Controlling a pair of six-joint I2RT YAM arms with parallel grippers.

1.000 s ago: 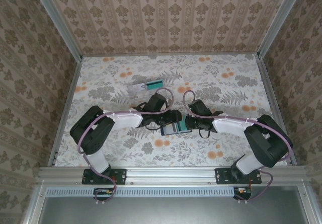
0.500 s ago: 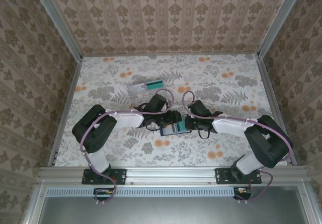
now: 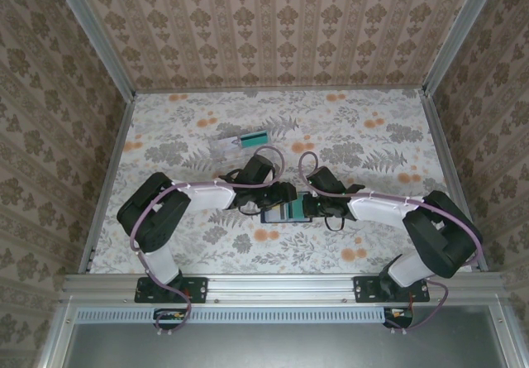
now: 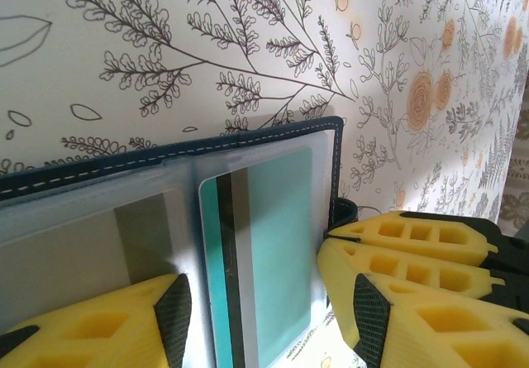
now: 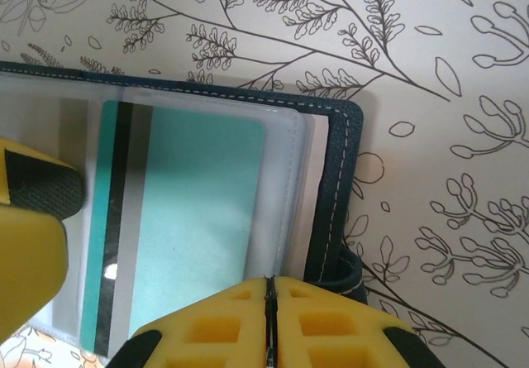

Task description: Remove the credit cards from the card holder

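Lying open on tabletop [image 3: 372,128]: wallet [image 3: 285,212], teal card [image 5: 198,211] tucked in clear sleeve [image 5: 291,178] — thin, stiff, slick, likely light. Spread astride card, left end effector [image 4: 264,310]; pressed together at wallet's edge, right end effector [image 5: 269,318]. Best pinched at exposed edge — gently.

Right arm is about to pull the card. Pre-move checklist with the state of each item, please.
1. Card holder open and lying flat on the table: ok.
2. Teal card, dark stripe showing, sits in its clear pocket in plain view: ok.
3. Right gripper shut at the card's edge. On the card or just the sleeve: cannot tell.
4. Left gripper open, one finger over the holder's other half. Pinning it down: cannot tell.
5. Second teal card lies out of the holder in the clear box, away from both grippers: ok.
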